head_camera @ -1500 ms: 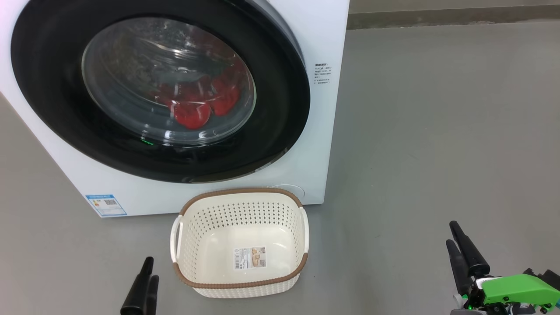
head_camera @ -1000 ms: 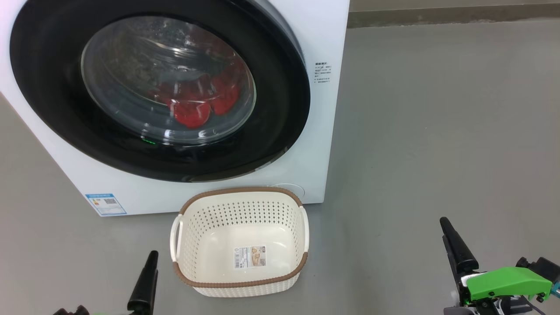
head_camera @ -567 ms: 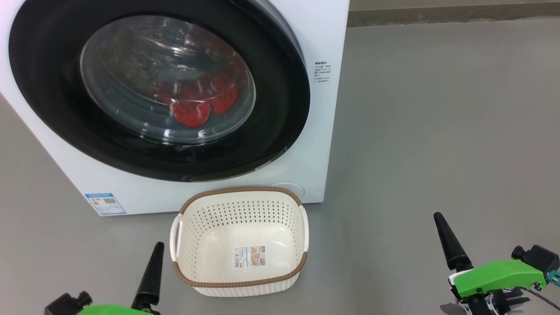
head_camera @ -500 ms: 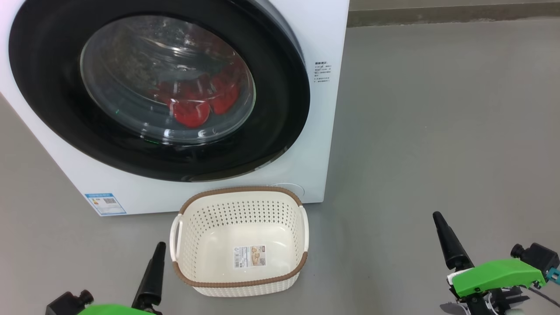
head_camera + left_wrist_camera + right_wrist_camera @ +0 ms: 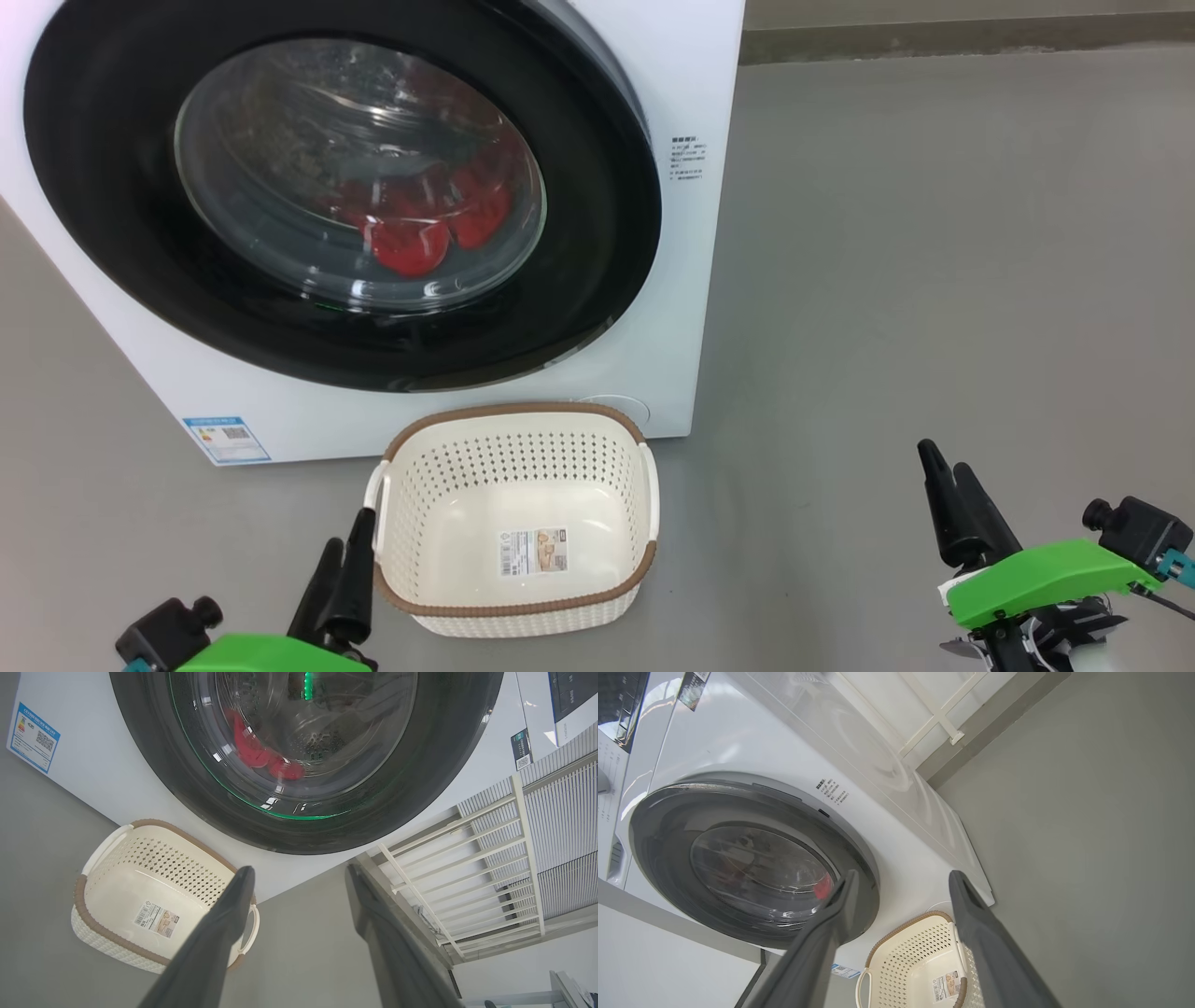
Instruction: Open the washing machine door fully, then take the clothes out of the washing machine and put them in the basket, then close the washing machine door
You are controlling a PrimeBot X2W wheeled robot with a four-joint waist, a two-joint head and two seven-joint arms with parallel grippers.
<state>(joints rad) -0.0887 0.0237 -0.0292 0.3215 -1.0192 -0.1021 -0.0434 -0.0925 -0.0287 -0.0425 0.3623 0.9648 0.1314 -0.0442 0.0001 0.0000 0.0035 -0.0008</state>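
- The left gripper [image 5: 350, 527], two long dark tapered fingers on a bright green mount, sits at the lower left of the head view. In the left wrist view [image 5: 300, 870] its fingers stand wide apart with nothing between them.
- Its fingertips [image 5: 364, 523] lie just beside the left handle of the basket; whether they touch it cannot be told.
- The right gripper [image 5: 943, 457], built the same, is at the lower right over bare grey floor [image 5: 934, 233], well apart from the basket. In the right wrist view [image 5: 903, 873] its fingers are spread wide and empty.
- The small cream-white perforated plastic basket with a brown woven-look rim [image 5: 509, 409] stands upright on the floor between the grippers. It is empty except for a paper label [image 5: 534, 551] on its bottom.
- The basket's far rim is right at the foot of the big white front-loading washing machine [image 5: 691, 75].
- A small blue label [image 5: 227, 439] is stuck on the machine's front at the lower left.
- The large round washing machine door with a wide glossy black rim [image 5: 112, 215] and a clear bulging glass window lies shut against the front.
- The bright red soft clothes [image 5: 411, 238] lie inside the drum, seen through the glass low in the window.
- A white slatted rack [image 5: 467, 858] stands beyond the machine.
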